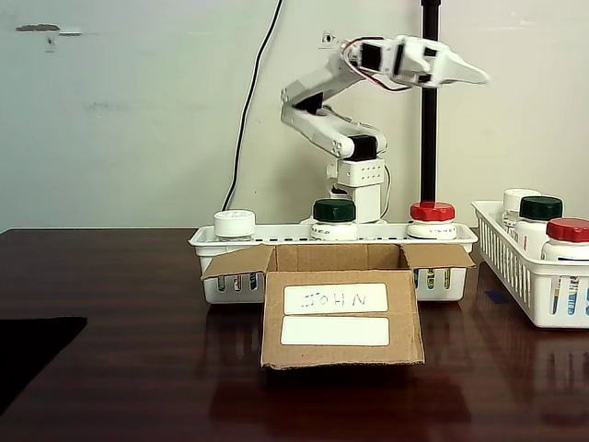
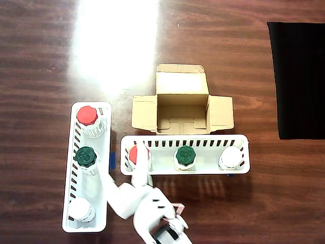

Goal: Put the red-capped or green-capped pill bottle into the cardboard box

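White arm folded at the elbow, raised high, wrist level, gripper pointing right in the fixed view, fingers spread wide open

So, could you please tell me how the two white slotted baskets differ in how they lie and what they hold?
In the overhead view, the basket behind the cardboard box lies crosswise, while the side basket runs lengthwise. The crosswise basket has its green-capped bottle in the middle with the arm reaching over its red-capped bottle; the side basket's bottles stand uncovered. Both hold one red-, one green- and one white-capped bottle.
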You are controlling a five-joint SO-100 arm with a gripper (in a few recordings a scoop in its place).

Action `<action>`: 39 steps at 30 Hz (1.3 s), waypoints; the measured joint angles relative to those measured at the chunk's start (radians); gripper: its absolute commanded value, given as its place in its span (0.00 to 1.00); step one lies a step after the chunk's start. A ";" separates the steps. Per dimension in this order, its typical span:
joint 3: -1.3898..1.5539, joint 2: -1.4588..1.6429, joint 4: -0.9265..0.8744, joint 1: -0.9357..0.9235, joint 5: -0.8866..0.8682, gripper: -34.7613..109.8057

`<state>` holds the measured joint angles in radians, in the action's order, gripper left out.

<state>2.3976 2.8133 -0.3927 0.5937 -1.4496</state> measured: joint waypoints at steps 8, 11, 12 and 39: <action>0.094 -0.250 0.360 0.129 0.005 0.93; 0.112 -0.357 0.491 0.158 0.021 0.93; 0.112 -0.399 0.534 0.167 0.028 0.93; 0.046 -1.040 0.997 0.084 0.067 0.93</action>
<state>2.4436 1.7733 0.6044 0.6780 -1.3821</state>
